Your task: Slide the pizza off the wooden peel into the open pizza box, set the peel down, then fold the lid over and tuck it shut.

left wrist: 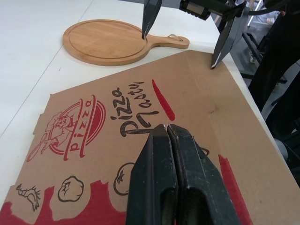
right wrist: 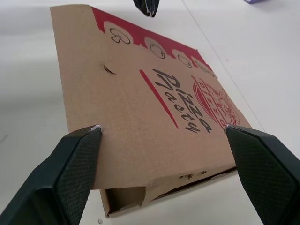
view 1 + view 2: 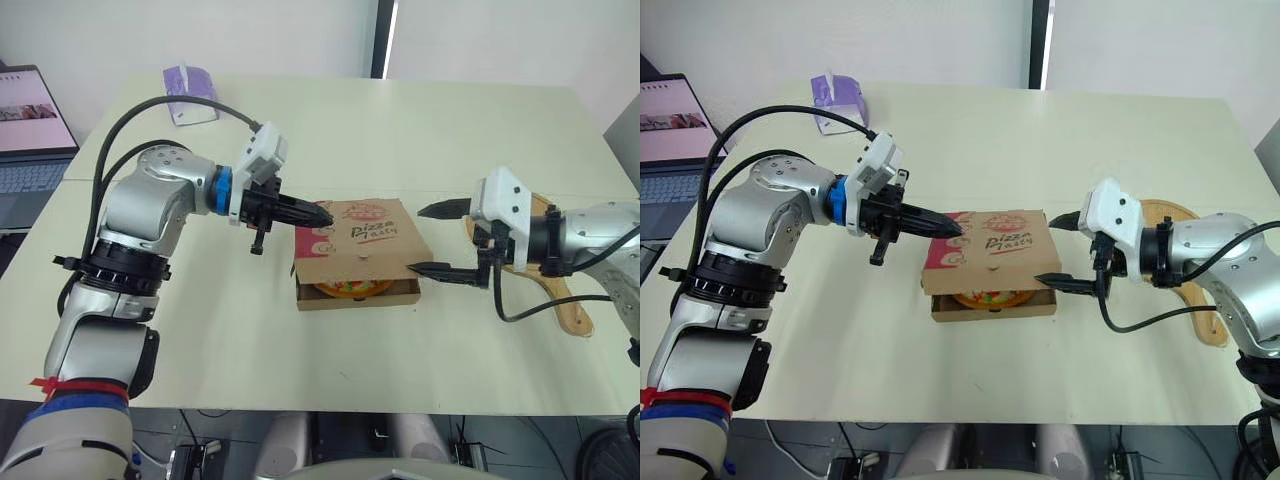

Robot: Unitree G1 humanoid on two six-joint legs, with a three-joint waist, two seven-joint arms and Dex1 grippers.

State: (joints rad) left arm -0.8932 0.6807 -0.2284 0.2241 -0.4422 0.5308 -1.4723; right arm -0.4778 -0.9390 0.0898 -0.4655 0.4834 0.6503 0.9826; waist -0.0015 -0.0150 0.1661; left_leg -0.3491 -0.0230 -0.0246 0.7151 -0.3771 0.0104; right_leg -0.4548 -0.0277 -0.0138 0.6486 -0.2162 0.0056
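The brown pizza box [image 3: 362, 235] sits mid-table with its printed lid folded down at a slant. A gap at the front still shows the pizza [image 3: 353, 289] inside. My left gripper [image 3: 322, 214] is shut and empty, its tips over the lid's left part [image 1: 167, 127]; I cannot tell whether they touch. My right gripper [image 3: 416, 239] is open at the box's right edge, its fingers spread wide. The round wooden peel [image 3: 570, 305] lies flat and bare on the table, right of the box and partly under my right arm.
An open laptop [image 3: 30, 130] stands off the table's far left corner. A purple tissue pack [image 3: 188, 95] lies at the back left. The pale table [image 3: 420, 130] extends bare behind the box and in front of it up to the near edge.
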